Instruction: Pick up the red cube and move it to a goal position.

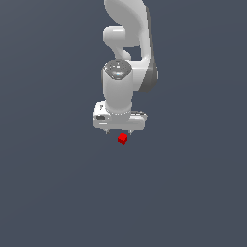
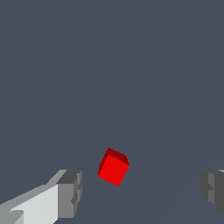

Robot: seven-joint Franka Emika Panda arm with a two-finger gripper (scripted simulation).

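The tiny red cube (image 1: 122, 139) lies on the dark grey floor just below the white gripper (image 1: 119, 131) in the exterior view. In the wrist view the red cube (image 2: 113, 167) sits between the two grey fingertips (image 2: 70, 192), nearer one of them, and touches neither. The jaws stand wide apart, so the gripper (image 2: 142, 189) is open and empty. The fingers are mostly hidden behind the hand in the exterior view.
The white arm (image 1: 128, 43) rises above the gripper toward the top of the exterior view. The flat dark grey floor (image 1: 58, 183) spreads on all sides. No goal marker shows.
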